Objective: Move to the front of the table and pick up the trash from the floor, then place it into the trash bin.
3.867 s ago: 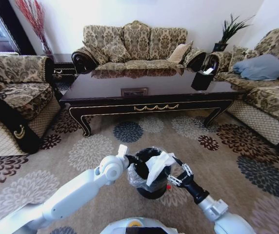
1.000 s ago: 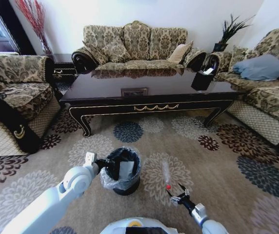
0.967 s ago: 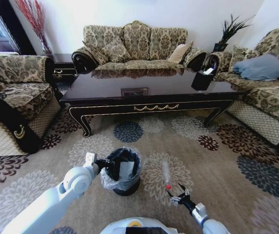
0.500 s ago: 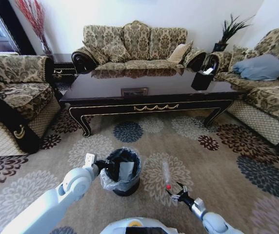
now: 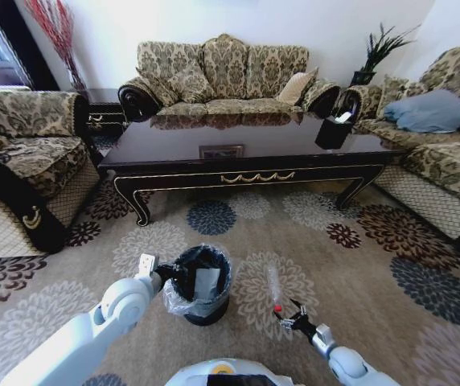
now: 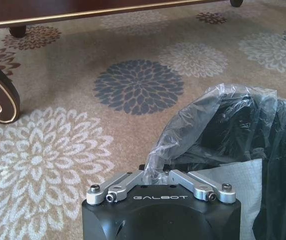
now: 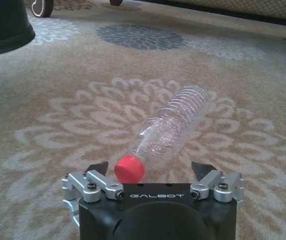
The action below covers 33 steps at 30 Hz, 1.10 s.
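- The left gripper [image 5: 170, 273] is pinched shut on the liner of the trash bin [image 5: 199, 283], which stands on the carpet in front of the table [image 5: 238, 157] with white paper [image 5: 206, 281] already inside. A tug could tear the bag or tip the bin.
- The clear bottle [image 7: 172, 127], red cap [image 7: 129, 168] toward the robot, lies on the rug — just ahead of the right gripper [image 7: 153, 170].
- Its jaws are spread wide around the cap; closing on that round end may squirt the bottle away.
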Tool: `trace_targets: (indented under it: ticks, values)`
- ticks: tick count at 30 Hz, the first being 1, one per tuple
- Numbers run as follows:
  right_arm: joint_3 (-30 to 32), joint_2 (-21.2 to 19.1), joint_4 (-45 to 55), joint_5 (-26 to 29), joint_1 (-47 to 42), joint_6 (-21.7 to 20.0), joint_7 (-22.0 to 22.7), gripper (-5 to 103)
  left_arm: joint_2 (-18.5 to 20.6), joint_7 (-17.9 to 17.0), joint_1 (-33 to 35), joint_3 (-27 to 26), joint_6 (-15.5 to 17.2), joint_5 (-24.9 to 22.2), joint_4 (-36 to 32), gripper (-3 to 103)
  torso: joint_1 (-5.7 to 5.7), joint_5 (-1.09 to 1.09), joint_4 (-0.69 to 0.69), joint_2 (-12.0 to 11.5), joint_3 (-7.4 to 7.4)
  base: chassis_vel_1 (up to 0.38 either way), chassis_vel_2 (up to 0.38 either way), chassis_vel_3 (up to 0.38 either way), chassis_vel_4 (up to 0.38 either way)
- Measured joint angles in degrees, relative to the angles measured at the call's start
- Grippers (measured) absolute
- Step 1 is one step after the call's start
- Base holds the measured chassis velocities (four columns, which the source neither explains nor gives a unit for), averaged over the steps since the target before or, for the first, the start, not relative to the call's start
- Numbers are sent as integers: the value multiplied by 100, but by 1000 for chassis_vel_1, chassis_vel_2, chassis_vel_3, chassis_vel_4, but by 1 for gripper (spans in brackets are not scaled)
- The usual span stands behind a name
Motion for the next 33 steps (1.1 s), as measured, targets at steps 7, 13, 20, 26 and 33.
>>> trace_targets:
  ticks: [7, 13, 20, 26, 33]
  values:
    - [-70, 93, -310, -100, 246, -5, 5, 71, 47, 16, -19, 1, 1, -53, -24, 3, 0, 0, 0, 0, 0, 0, 0, 0, 0]
    - [-113, 125, -447, -155, 330, -4, 5, 48, 69, 21, -101, 8, 3, -130, -27, 3, 0, 0, 0, 0, 0, 0, 0, 0, 0]
    - [-92, 90, -399, -171, 296, -4, 5, 30, 4, 21, -169, 72, 3, -149, 61, 3, 0, 0, -1, 1, 0, 0, 0, 0, 0]
    - [3, 37, -334, -176, 222, -2, 5, 30, -63, 22, -160, 97, 3, -134, 96, 3, 0, 0, -1, 1, 0, 0, 0, 0, 0]
    - [313, -3, -214, -330, 9, 43, 4, 30, -113, 31, -148, 132, 3, -111, 108, 3, 1, 1, 0, 1, 0, 0, 0, 0, 0]
